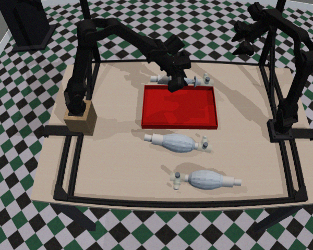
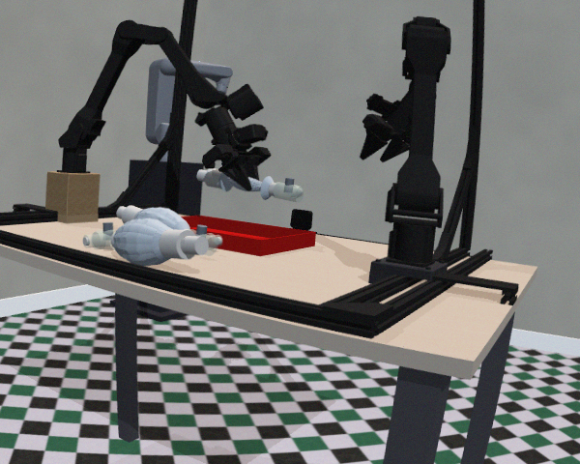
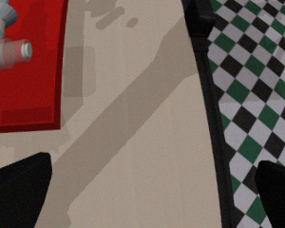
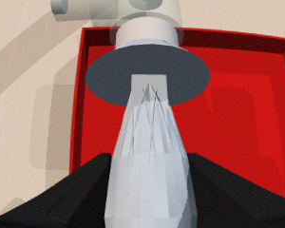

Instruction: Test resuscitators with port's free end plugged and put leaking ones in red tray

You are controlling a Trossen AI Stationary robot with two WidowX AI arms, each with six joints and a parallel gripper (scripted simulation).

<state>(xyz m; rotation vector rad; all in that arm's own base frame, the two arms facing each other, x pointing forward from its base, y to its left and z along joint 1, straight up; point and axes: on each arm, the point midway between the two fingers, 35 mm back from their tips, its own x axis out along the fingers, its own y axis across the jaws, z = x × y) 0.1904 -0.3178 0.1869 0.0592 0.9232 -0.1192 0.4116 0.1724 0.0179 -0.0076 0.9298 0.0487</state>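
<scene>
My right gripper [image 1: 176,88] [image 2: 251,184] [image 4: 148,163] is shut on the middle of one resuscitator's bag, which is pressed narrow between the fingers. This held resuscitator [image 1: 194,81] [image 2: 283,190] [image 3: 9,53] [image 4: 149,201] hangs roughly level, well above the red tray [image 1: 179,127] [image 2: 290,245] [image 3: 58,100] [image 4: 77,123]. No unit lies in the tray. A middle resuscitator [image 1: 178,142] [image 2: 162,217] lies on the table just in front of the tray. A front resuscitator [image 1: 205,179] [image 2: 136,242] lies nearer the front edge. Both bags look full. My left gripper [image 1: 233,47] [image 2: 372,159] [image 3: 159,170] is open and empty, high up.
A wooden block [image 1: 80,124] [image 2: 72,197] under the right arm's base stands at the table's left in the top view. A black rail [image 1: 178,202] runs along the front edge. Black uprights rise at the back corners.
</scene>
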